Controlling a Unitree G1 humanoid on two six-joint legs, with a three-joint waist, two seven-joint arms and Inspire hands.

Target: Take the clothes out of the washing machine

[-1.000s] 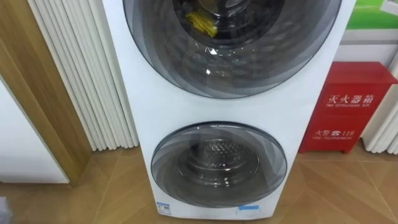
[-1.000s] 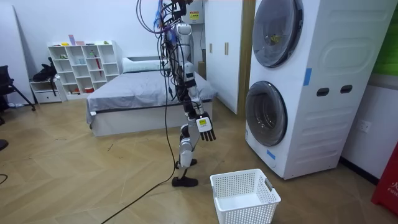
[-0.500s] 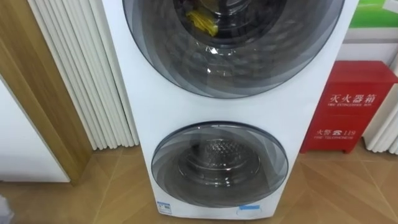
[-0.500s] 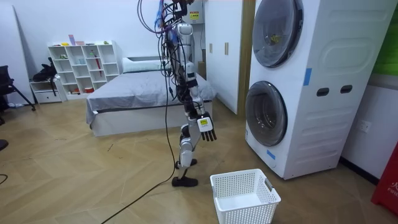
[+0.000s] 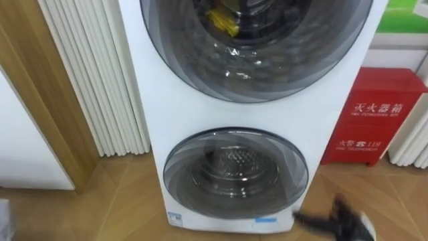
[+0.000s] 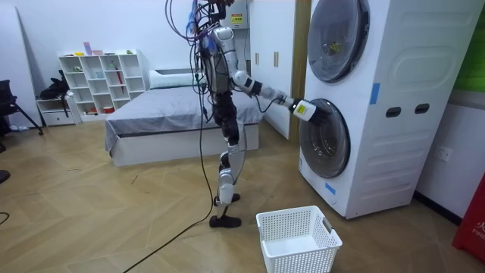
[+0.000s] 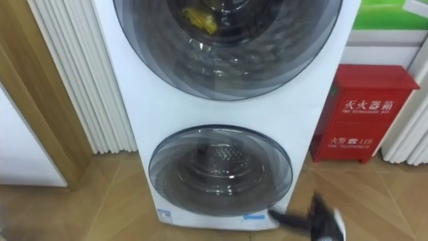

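Observation:
Two white front-loading washing machines [image 5: 174, 114] stand stacked in front of me, both round glass doors closed. Behind the upper door [image 5: 261, 60] a yellow cloth [image 5: 222, 20] lies in the drum. The lower door [image 5: 235, 174] shows a bare metal drum. My right hand [image 5: 344, 217] comes up at the lower right, blurred, with its fingers stretched out towards the lower door and holding nothing. In the room view I stand facing the machines with that arm raised, the right hand [image 6: 305, 110] near the lower door's top edge.
A white laundry basket [image 6: 297, 239] sits on the wooden floor by my feet. A red cabinet [image 5: 374, 114] stands right of the machines, white slats [image 5: 93, 73] and a wooden panel [image 5: 40, 94] to their left. A bed [image 6: 167, 114] lies behind me.
My right arm has swung up from hanging at my side and now reaches towards the lower machine's door. The right hand has come into the eye views at the lower right.

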